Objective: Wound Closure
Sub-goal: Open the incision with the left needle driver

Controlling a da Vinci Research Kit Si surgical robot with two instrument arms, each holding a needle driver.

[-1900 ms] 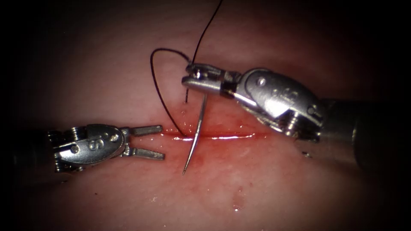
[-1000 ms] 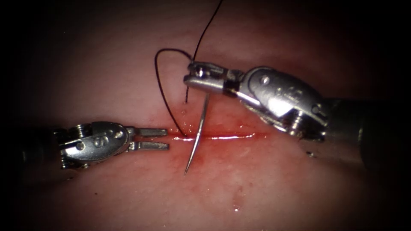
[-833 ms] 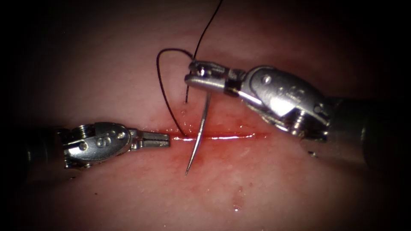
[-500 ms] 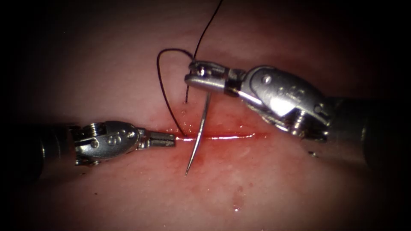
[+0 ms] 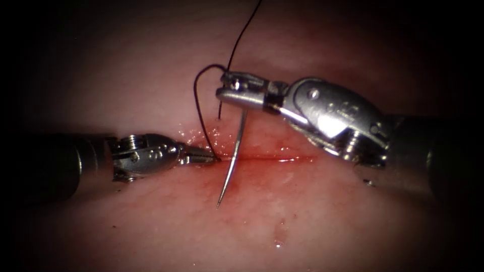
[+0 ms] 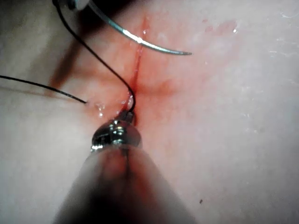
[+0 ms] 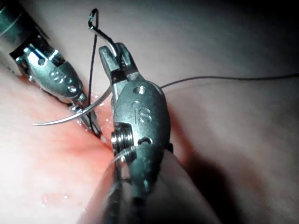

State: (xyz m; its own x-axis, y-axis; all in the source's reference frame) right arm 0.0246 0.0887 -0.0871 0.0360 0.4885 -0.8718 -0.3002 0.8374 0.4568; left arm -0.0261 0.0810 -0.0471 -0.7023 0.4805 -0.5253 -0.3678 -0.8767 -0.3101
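My right tool (image 5: 228,90) comes in from the right above the cut, jaws shut on the curved needle (image 5: 235,149) near its thread end. The needle hangs across the cut (image 5: 272,160) with its point free on the near side, not in the tissue (image 5: 151,75). Dark thread (image 5: 197,111) loops from the needle's end down into the cut's left end. My left tool (image 5: 209,159) lies along the cut from the left, jaws shut, tip touching the spot where the thread enters. The left wrist view shows that tip (image 6: 126,116) beside the thread (image 6: 93,56), with the needle (image 6: 149,44) beyond.
Red fluid wets the tissue around the cut, and a few drops (image 5: 278,236) sit nearer the front. A second strand of thread (image 5: 244,30) runs up and away from the right tool. In the right wrist view thread (image 7: 224,78) trails off sideways.
My left tool's jaws closed, then slid right along the cut to the thread's entry point. The thread loop grew narrower and shifted right. The right tool and needle stayed nearly still.
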